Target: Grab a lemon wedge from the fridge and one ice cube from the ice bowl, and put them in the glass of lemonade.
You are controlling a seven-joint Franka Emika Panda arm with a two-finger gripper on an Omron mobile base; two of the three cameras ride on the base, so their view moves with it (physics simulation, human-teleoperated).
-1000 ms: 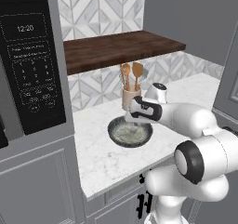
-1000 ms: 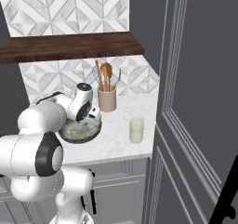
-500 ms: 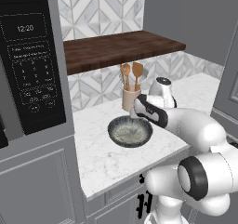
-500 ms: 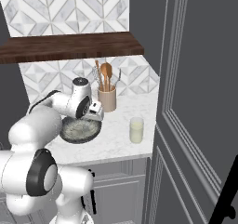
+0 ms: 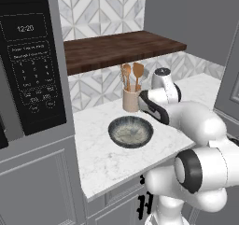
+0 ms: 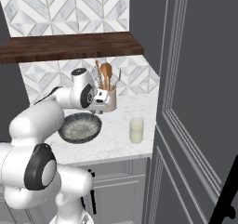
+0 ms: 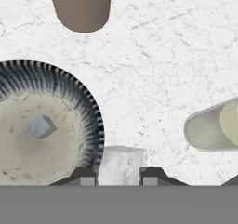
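While my gripper (image 7: 118, 179) hangs over the marble bench (image 7: 153, 69), I see it pinching 1 ice cube (image 7: 120, 165) btwn its fingertips. Ice bowl (image 7: 95, 121), w/ 1 cube (image 7: 42, 127) inside, lies beside the gripper; glass of lemonade (image 7: 211, 130) opposite; beige crock (image 7: 81, 7) beyond.

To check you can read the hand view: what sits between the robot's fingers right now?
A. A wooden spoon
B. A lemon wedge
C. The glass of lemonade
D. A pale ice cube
D: in the hand view a pale ice cube sits between the two dark fingers, beside the ice bowl, where another cube lies.
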